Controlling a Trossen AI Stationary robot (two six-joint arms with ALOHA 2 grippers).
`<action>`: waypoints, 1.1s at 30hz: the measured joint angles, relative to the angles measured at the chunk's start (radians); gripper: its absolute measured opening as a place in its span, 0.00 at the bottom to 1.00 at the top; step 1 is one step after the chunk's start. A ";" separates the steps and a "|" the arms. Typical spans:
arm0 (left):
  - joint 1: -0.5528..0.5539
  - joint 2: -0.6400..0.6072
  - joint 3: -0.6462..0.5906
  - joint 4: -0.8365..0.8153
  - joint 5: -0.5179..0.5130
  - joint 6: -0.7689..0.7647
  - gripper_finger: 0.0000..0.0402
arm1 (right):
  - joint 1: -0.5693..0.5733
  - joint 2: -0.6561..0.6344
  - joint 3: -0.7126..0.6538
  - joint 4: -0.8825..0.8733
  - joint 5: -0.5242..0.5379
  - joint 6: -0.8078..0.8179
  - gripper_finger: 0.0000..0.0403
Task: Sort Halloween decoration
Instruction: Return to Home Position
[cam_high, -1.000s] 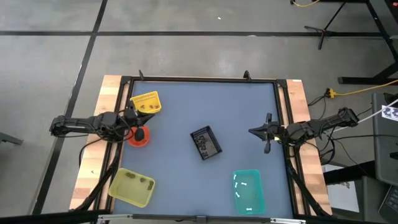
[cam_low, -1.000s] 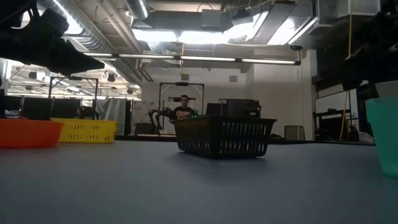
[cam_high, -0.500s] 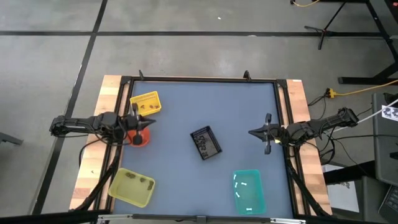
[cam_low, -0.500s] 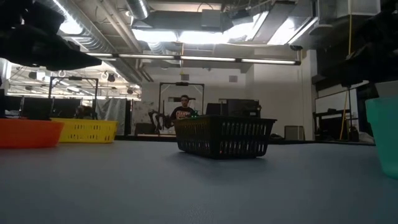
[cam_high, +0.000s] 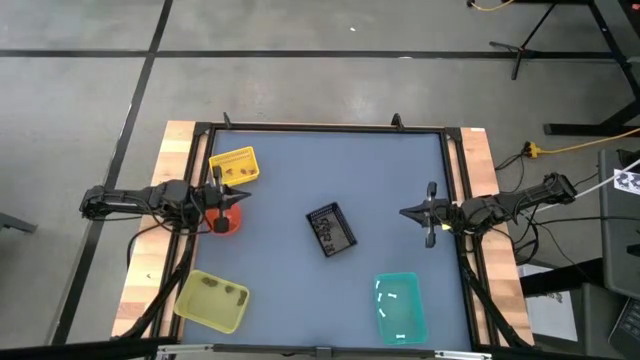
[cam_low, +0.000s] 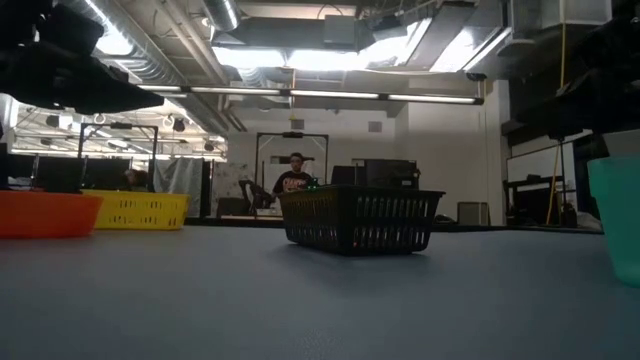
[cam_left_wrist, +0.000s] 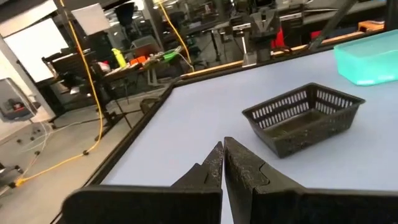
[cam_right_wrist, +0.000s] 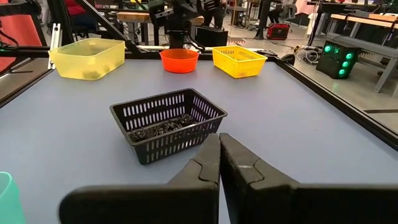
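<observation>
Jaws on both arms are pressed together with nothing between them. The left gripper (cam_left_wrist: 222, 163) hangs near the table's (cam_high: 330, 165) left edge, just above the orange bowl (cam_high: 226, 222). The right gripper (cam_right_wrist: 219, 150) hangs near the right edge, pointing inward, well apart from every container.

With the hands empty, the step calls only for a clean retreat. The left arm should draw straight back along its own line, keeping height so it cannot clip the bowl beneath it. The right arm has open table below and can simply fold back.

Sorting looks finished. Dark trinkets (cam_right_wrist: 163, 129) lie heaped in the black basket (cam_right_wrist: 177, 142) at mid-table, white trinkets (cam_high: 387, 296) rest in the teal container (cam_high: 421, 310), and no loose piece shows on the bare mat. Neither arm needs to reach inward.
</observation>
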 joint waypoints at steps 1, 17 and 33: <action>0.000 0.000 0.000 0.001 -0.006 0.000 0.00 | 0.000 0.000 0.000 0.000 0.000 0.000 0.01; 0.000 0.000 0.000 0.001 -0.007 -0.002 0.00 | 0.000 -0.005 0.000 0.000 0.000 0.000 0.01; 0.000 0.000 0.000 0.002 -0.007 -0.002 0.00 | -0.191 -0.100 0.000 0.000 -0.008 0.001 0.01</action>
